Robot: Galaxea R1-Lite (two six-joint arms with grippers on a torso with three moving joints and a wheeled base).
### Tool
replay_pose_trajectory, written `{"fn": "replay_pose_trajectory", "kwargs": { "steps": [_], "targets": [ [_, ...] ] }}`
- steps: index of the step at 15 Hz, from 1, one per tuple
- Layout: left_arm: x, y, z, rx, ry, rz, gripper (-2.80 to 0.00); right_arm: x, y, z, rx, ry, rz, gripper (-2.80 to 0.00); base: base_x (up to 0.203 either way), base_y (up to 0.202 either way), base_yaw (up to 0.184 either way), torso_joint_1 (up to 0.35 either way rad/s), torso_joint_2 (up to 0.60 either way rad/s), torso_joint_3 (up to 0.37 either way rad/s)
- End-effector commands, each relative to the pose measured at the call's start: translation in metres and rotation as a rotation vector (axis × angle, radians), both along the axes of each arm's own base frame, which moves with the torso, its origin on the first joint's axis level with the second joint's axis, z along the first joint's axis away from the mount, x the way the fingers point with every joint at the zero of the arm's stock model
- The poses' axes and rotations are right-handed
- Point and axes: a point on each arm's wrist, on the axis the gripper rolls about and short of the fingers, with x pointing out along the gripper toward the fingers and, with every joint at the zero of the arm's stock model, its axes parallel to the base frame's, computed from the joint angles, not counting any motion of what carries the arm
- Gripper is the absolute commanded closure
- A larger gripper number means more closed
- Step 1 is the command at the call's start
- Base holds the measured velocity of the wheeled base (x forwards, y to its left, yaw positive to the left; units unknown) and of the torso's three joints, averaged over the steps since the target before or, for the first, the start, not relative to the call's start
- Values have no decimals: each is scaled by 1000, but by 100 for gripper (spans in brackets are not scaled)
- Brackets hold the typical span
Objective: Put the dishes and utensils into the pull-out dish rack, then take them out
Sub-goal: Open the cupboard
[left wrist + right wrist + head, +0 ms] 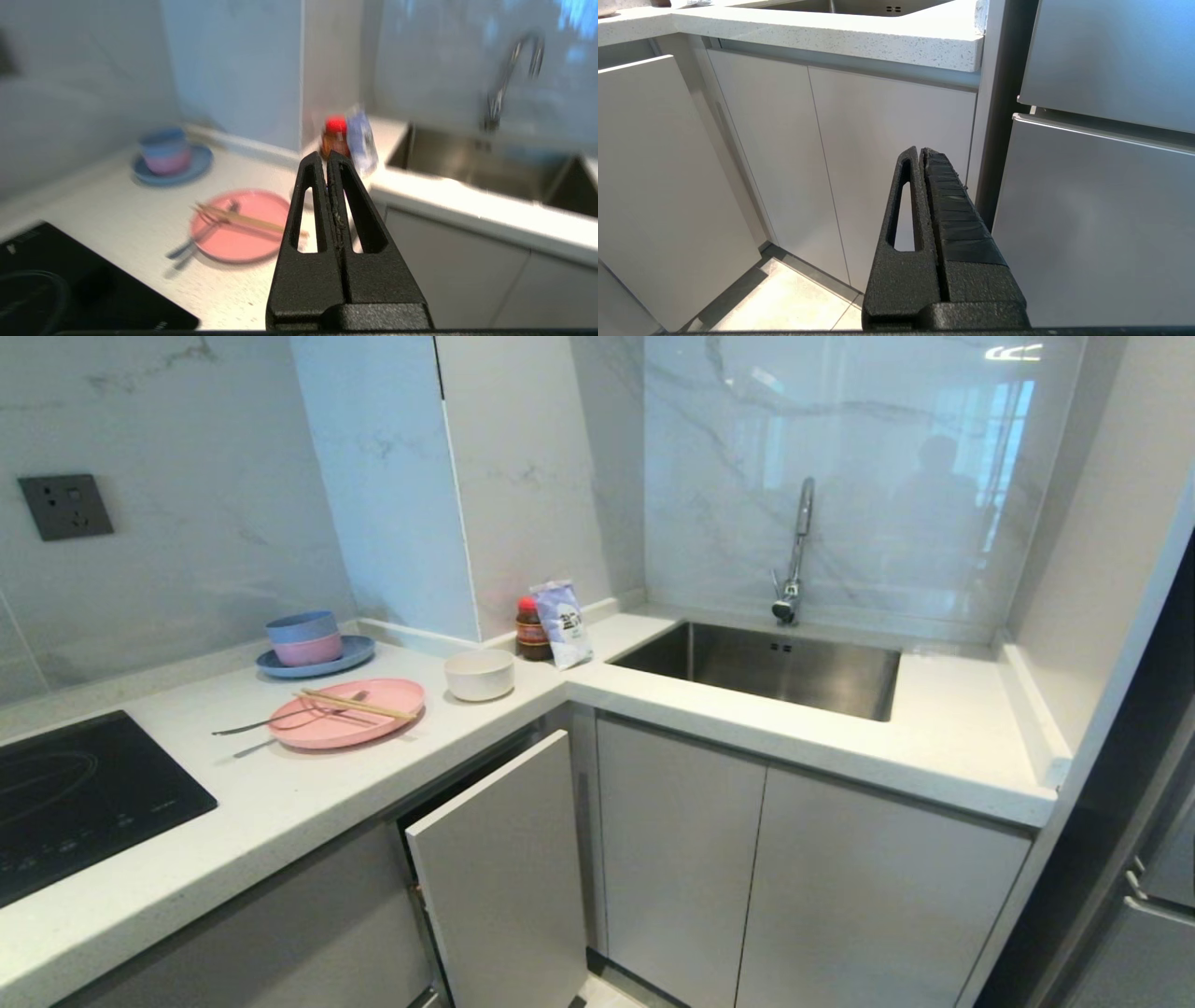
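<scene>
Pink plate (346, 712) waits unloaded on the tabletop (280, 793); the clenched, empty left tool (327, 161) must first pull the grey rack front (504, 873) out.

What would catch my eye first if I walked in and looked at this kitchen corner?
Probably the pink plate on the white counter, with wooden chopsticks and a silver fork lying across it, an off-white bowl just beside it. Behind sit blue and pink bowls stacked on a blue plate. Below the counter a grey cabinet panel stands ajar, and the steel sink fills the corner to the right.
</scene>
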Motion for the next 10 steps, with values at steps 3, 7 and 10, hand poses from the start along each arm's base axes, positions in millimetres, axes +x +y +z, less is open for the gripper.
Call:
{"fn": "replay_pose_trajectory", "kwargs": {
  "steps": [3, 7, 10],
  "targets": [
    [113, -13, -45, 20, 283, -48, 0, 0, 0, 0, 0, -1, 0, 0, 0, 0, 0, 0, 0, 0],
    [168, -31, -92, 74, 534, -103, 0, 0, 0, 0, 0, -1, 0, 0, 0, 0, 0, 0, 0, 0],
    [189, -51, -122, 112, 713, -156, 0, 0, 0, 0, 0, -1, 0, 0, 0, 0, 0, 0, 0, 0]
  ]
}}
